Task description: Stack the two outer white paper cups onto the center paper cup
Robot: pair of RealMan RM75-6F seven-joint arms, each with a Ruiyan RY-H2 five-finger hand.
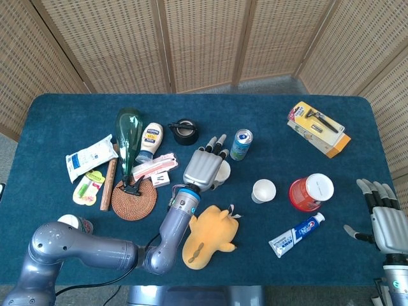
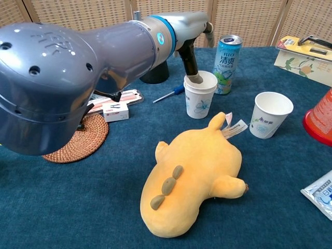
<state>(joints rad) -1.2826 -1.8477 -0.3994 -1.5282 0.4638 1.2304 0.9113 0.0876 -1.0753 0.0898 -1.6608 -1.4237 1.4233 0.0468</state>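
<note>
Your left hand [image 1: 205, 167] sits over the center paper cup [image 2: 199, 101], fingers spread apart above it in the head view, while the chest view shows one dark finger [image 2: 190, 57] reaching down into the cup's mouth; whether it still pinches the nested cup's rim, you cannot tell from either view. That cup stands upright on the blue surface [image 1: 268, 121], just in front of the light-blue drink can [image 2: 226, 64] and right behind the yellow plush toy [image 2: 194, 181], and its rim looks doubled, with one cup seated inside another. The other white paper cup [image 2: 271, 114] stands alone and upright to the robot's right, between the stack and the red cup [image 1: 310, 191], near the plush toy's tag. Your right hand [image 1: 382, 217] rests at the surface's right edge, well apart from every cup, fingers extended and holding nothing. A toothpaste tube [image 1: 297, 234] lies between that hand and the plush toy.
</note>
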